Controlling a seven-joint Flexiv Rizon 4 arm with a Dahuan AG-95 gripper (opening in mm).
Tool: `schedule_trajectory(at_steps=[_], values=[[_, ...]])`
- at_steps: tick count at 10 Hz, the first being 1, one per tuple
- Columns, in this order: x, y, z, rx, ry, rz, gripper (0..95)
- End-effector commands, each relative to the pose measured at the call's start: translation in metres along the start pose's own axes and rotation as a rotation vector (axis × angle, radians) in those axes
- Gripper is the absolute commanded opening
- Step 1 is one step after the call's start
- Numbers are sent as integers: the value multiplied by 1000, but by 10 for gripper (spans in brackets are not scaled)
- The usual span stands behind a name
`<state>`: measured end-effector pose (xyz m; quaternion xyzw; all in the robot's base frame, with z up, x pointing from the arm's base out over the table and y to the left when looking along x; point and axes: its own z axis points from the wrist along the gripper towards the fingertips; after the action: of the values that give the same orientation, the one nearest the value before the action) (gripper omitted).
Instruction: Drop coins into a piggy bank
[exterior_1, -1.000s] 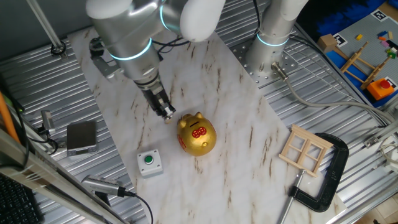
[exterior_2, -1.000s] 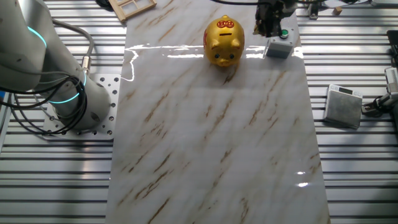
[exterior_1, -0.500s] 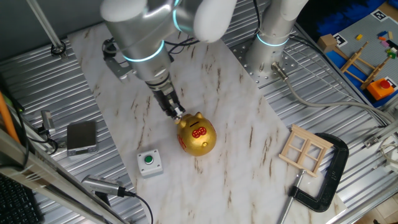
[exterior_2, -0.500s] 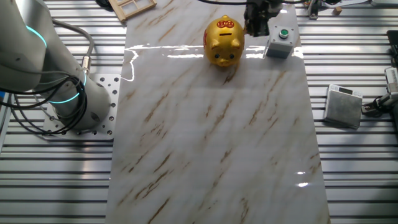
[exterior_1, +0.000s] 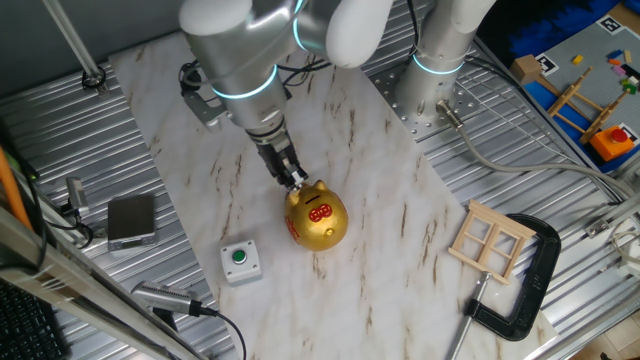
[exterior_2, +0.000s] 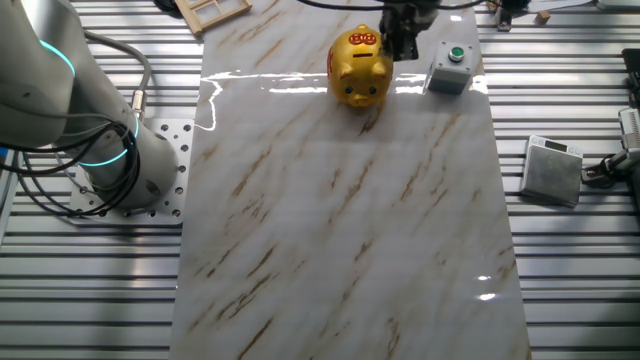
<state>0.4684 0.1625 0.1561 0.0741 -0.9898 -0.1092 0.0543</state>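
Note:
The piggy bank (exterior_1: 317, 219) is a small shiny gold pig with red markings, standing on the marble board (exterior_1: 380, 190). It also shows at the far end of the board in the other fixed view (exterior_2: 360, 66). My gripper (exterior_1: 296, 181) points down at a slant with its tips right at the pig's upper left, by its ears. Its fingers stand close together, pinched on a small pale coin at the tips. In the other fixed view the gripper (exterior_2: 401, 44) hangs just right of the pig's back.
A small grey box with a green button (exterior_1: 239, 261) sits left of the pig, also seen in the other fixed view (exterior_2: 449, 68). A grey block (exterior_1: 131, 220) lies off the board. A wooden frame (exterior_1: 492, 241) and a black clamp (exterior_1: 525, 290) lie at the right.
The gripper has moved from left of the pig toward it, reaching the pig's upper edge. The pig and the button box have not moved.

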Motion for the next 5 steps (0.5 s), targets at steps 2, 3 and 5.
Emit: schedule_trajectory(at_steps=[2,3,5], values=[[8,4,10,0,-5,17,0],[9,5,12,0,-5,20,0],[13,9,16,-4,-7,31,0]])
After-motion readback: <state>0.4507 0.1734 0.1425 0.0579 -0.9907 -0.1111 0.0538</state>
